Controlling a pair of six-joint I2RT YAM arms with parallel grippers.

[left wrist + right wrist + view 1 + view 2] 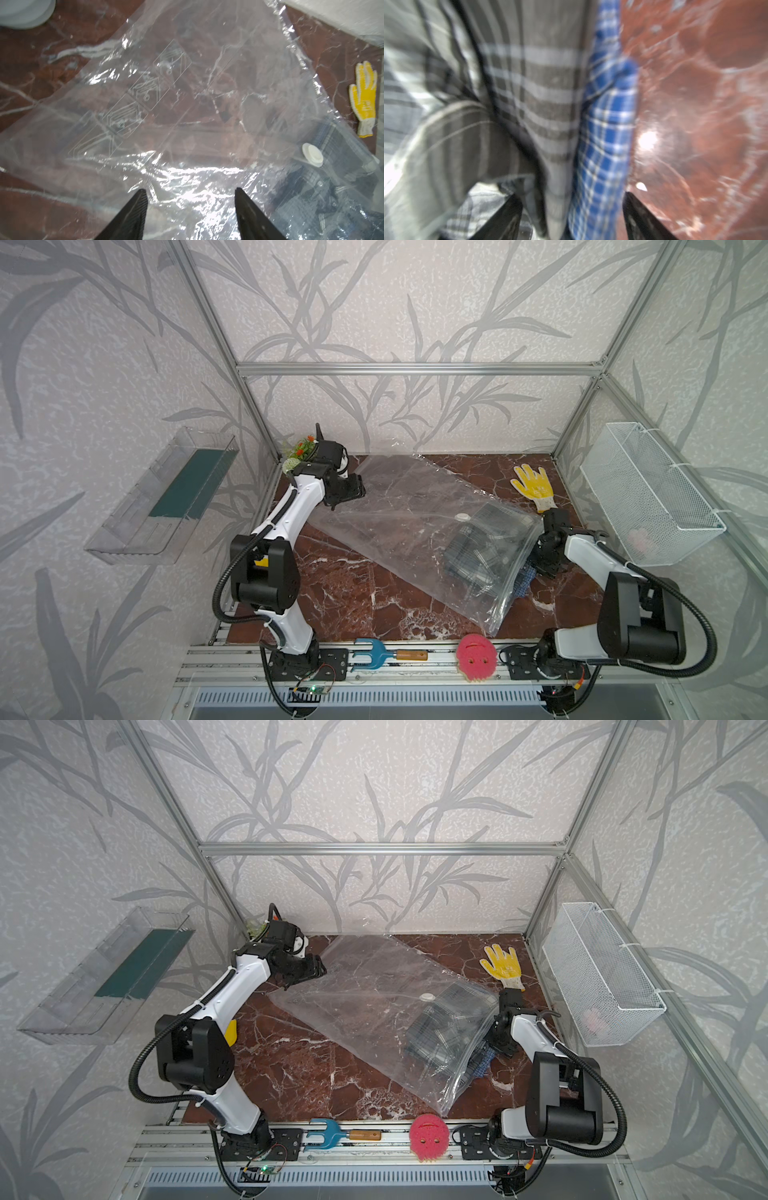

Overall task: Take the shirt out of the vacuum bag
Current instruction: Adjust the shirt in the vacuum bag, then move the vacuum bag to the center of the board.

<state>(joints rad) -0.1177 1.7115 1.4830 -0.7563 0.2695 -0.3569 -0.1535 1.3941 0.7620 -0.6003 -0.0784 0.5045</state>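
The vacuum bag (399, 510) (361, 990) lies slantwise on the marble table (353, 593), clear and crinkled, its white valve disc (462, 516) (312, 157) facing up. A dark grey plaid shirt (486, 547) (446, 1027) sits folded in the bag's right end. A blue checked part of it (524, 583) (604, 135) pokes out of the bag's mouth. My left gripper (353, 489) (190, 190) hangs open over the bag's far left corner, holding nothing. My right gripper (544, 568) (572, 194) stands open at the bag's mouth, with grey and blue cloth loose between its jaws.
A yellow glove (534, 487) lies at the back right. On the front rail rest a pink sponge (476, 657) and a blue garden fork (374, 653). A white wire basket (648, 493) hangs on the right wall, a clear shelf (162, 497) on the left. A small plant (299, 450) stands behind the left arm.
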